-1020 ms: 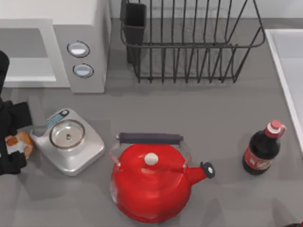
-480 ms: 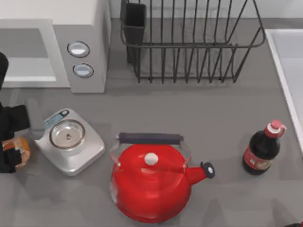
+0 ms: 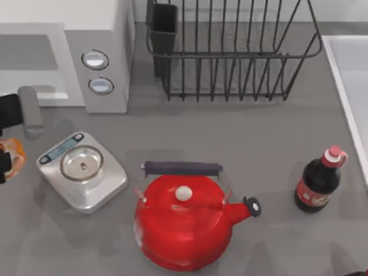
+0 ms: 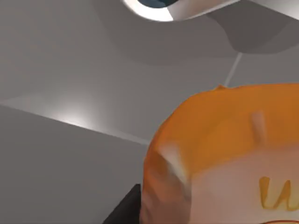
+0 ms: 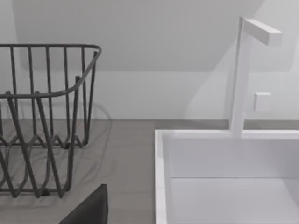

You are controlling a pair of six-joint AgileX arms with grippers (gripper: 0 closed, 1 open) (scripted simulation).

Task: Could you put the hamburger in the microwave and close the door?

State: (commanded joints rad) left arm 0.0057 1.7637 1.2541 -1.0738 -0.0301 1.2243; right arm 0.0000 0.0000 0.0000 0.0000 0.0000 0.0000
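At the table's far left edge, the left gripper (image 3: 4,150) has the hamburger (image 3: 12,156) clamped between its fingers, just left of the silver scale (image 3: 82,171); the microwave (image 3: 69,54) stands behind, cavity open; right arm parked.

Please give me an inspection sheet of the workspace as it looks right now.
Surface: grey table.
Job's things: hamburger at the top view's left edge, in the left gripper; microwave at the back left, cavity open; its door is not made out.
Clutter: silver kitchen scale front left; red kettle front centre; dark soda bottle at the right; black wire dish rack at the back.
Grippers: left gripper at the left edge, in front of the microwave, jaws shut on the hamburger; right gripper parked near the front right corner.
Cables: nothing seen.
Surroundings: white sink with faucet at the right.
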